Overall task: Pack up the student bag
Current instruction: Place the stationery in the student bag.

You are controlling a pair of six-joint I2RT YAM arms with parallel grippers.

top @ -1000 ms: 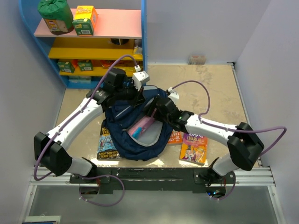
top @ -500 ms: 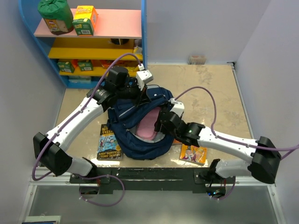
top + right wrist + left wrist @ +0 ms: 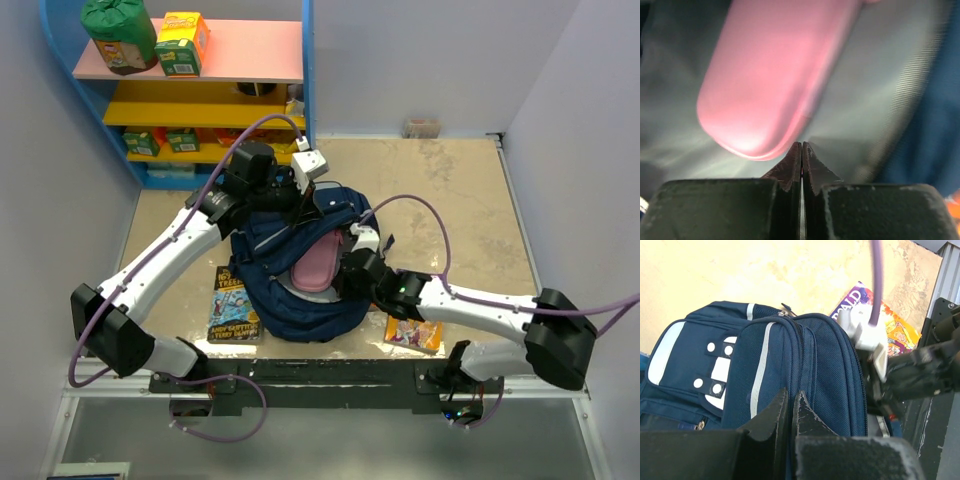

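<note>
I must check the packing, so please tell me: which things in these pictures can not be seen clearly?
The left book: top view, the backpack covers its right edge.
The right book: top view, the right arm covers its upper part.
The pink case: right wrist view, blurred, far end cut off by the top edge.
The left fingers: left wrist view, shut; whether they pinch fabric is hidden by them.

The right end effector (image 3: 801, 150) has its two fingers pressed flat together. Their tips meet just below the rounded end of a blurred pink pencil case (image 3: 775, 75). Grey lining (image 3: 865, 110) surrounds the case, and to the right of it lies the navy fabric of the student bag (image 3: 935, 125).
</note>
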